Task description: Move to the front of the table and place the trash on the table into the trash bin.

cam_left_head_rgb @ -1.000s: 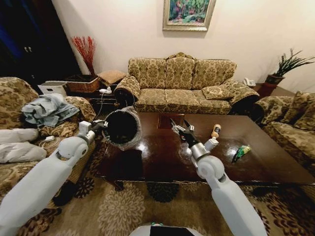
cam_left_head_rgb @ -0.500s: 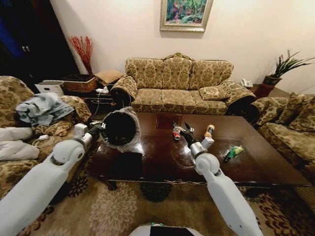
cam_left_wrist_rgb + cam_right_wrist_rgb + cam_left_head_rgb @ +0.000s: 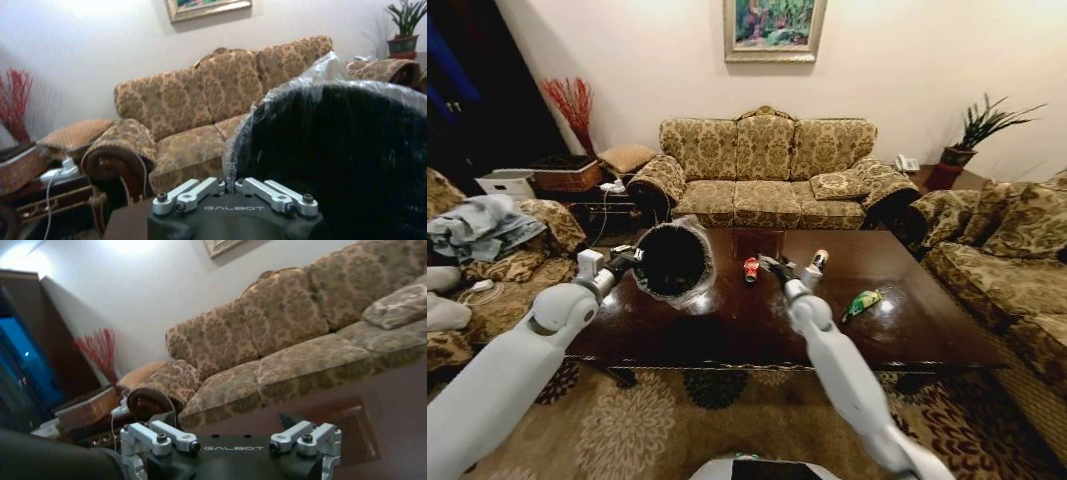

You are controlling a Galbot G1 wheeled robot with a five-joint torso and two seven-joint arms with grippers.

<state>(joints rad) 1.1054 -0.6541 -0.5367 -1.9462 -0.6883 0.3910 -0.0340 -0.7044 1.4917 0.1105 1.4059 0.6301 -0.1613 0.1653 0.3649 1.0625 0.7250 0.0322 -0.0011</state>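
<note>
A: From the head view, what holds the trash bin [image 3: 673, 261]?

B: The left gripper [image 3: 621, 262] is clamped on its rim, with the bin tipped on its side above the table's [image 3: 727, 320] left edge, mouth facing the camera.

A: And the trash?

B: A red can [image 3: 750, 268] stands near the far edge, about the middle. A brown bottle [image 3: 816, 262] stands a little to its right, and a green bottle [image 3: 861, 301] lies on its side toward the right end. The right gripper [image 3: 770, 265] hovers with jaws apart between can and brown bottle, just beside the can.

A: How would the can handle?

B: Likely light, thin-walled and a bit slippery. I'd take it across the middle of its body, gently, so it doesn't dent or tip.

A: Left wrist view?

B: The gripper's [image 3: 230, 191] fingers meet on the bag-lined rim; the bin's [image 3: 347, 165] black wall rises just behind, with a sofa [image 3: 220, 105] beyond.

A: Right wrist view?

B: Its gripper [image 3: 230, 452] stands wide open over the tabletop [image 3: 373, 405], nothing between the fingers.
</note>
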